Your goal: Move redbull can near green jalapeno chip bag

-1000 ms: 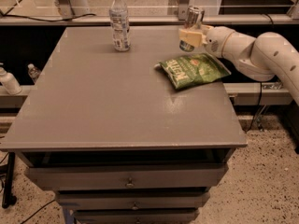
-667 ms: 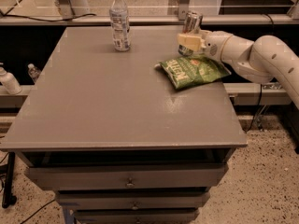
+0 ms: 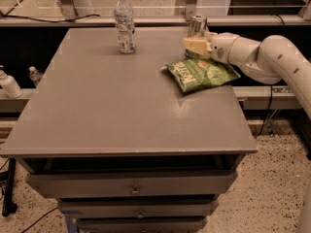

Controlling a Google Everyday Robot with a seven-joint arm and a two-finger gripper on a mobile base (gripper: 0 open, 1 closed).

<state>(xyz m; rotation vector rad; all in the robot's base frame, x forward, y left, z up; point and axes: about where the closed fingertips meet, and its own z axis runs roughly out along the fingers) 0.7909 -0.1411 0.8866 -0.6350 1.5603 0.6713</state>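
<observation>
Gripper point(image 3: 197, 45) sat at redbull can point(image 3: 197, 24), just behind green jalapeno chip bag point(image 3: 201, 73); can held. Can looked light, slick; grasp mid-body.

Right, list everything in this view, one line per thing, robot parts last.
table: one, grey, fills the middle of the view.
drawers: a stack, grey, under the table's front edge.
plastic bottle: one, clear with a white cap, upright at the table's far edge, left of centre.
redbull can: one, silver with blue, at the table's far right, held in the gripper.
green jalapeno chip bag: one, bright green, lying flat on the table's right side, in front of the can.
side bottles: two, pale, on a ledge left of the table.
arm: one, white, reaching in from the right.
gripper: one, cream, at the can, above the bag's far edge.
</observation>
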